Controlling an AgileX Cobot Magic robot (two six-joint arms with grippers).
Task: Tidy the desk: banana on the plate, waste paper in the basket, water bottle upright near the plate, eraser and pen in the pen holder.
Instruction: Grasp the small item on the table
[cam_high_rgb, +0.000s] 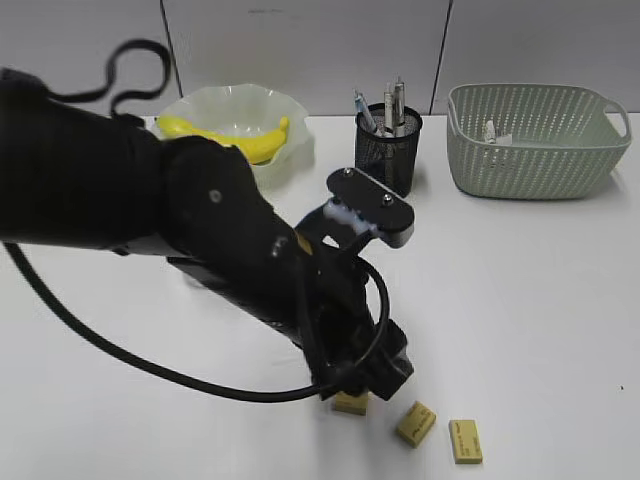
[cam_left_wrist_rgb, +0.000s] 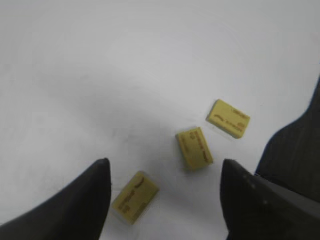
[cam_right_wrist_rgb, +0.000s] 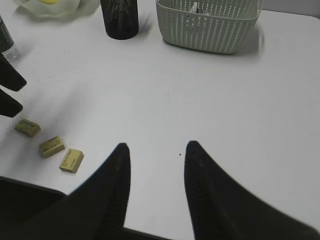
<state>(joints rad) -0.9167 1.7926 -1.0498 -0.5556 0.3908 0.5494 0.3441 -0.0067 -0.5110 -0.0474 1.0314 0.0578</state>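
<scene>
now, three yellow erasers lie on the white desk (cam_high_rgb: 540, 300) at its near edge, and they look like the job in hand. the nearest eraser (cam_left_wrist_rgb: 134, 196) sits just inside the left finger of the left claw (cam_left_wrist_rgb: 165, 200), whose fingers stand wide apart with nothing held. the middle eraser (cam_left_wrist_rgb: 194, 148) lies between the fingers but farther out, and the far eraser (cam_left_wrist_rgb: 228, 118) is beyond that, near but apart from it. from the outside camera the left arm (cam_high_rgb: 200, 230) covers much of the front of the desk and its claw is right over the first eraser (cam_high_rgb: 350, 402), though whether it touches cannot be told.

further out, the banana (cam_high_rgb: 235, 138) already rests on the pale green plate (cam_high_rgb: 290, 105), pens (cam_high_rgb: 392, 108) stand in the black mesh pen holder (cam_high_rgb: 388, 150), and something pale, likely the waste paper (cam_high_rgb: 492, 132), lies in the green basket (cam_high_rgb: 540, 160). a dark bottle (cam_right_wrist_rgb: 6, 42) shows only at the edge of the right wrist camera, too cropped to judge how it stands. the right claw (cam_right_wrist_rgb: 155, 160) hangs open over bare desk, well apart from the erasers, and carries nothing.

so the step looks like eraser pickup, with most else seemingly done. the next move calls for centring the left claw over that first eraser, dropping to the desk, closing across its narrow side without nudging the middle one, then lifting and carrying it back to the pen holder.
</scene>
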